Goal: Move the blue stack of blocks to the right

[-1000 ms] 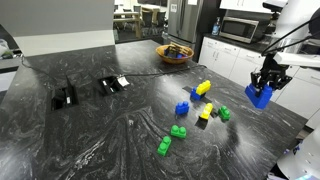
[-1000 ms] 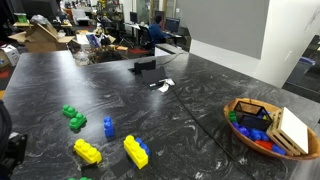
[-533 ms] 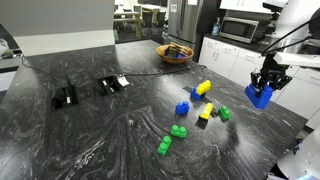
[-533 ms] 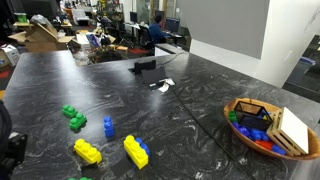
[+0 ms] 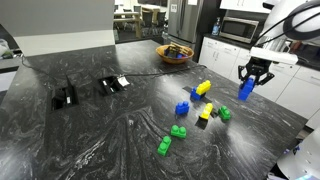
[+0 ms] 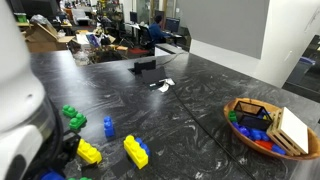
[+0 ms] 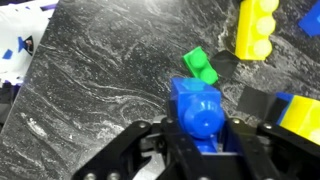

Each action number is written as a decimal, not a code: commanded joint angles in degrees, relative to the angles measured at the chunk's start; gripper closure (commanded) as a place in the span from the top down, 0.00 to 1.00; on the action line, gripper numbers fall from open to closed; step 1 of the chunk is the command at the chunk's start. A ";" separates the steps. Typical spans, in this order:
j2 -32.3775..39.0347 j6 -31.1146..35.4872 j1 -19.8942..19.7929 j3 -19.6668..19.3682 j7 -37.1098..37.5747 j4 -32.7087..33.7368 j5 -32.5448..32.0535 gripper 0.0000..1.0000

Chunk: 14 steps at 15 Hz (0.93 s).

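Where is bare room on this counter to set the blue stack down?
Bare counter lies wide between the black boxes and the green bricks. Bare also beyond the gripper holding the blue stack, toward the counter's edge. Crowded around the yellow bricks.

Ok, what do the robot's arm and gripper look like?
The arm is glossy white, with smooth rounded links. At its end sits a black gripper with two angular, jointed fingers; the wrist view shows them as matte black bars. No markings are legible.

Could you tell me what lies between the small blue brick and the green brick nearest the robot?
A yellow brick lies between them, as an exterior view shows.
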 commanded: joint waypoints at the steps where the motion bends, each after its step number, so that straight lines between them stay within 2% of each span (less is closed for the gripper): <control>1: 7.71 6.54 -2.23 -0.34 7.48 4.50 1.39 0.11; 5: 13.89 16.44 -3.20 -1.53 17.31 7.27 0.65 0.11; 8: 17.39 22.39 -3.99 -2.32 25.59 6.85 -0.45 0.11; 11: 21.08 25.76 -4.72 -3.29 34.07 5.68 -1.37 0.11; 14: 24.14 27.03 -4.12 -4.58 39.34 5.27 -2.13 0.11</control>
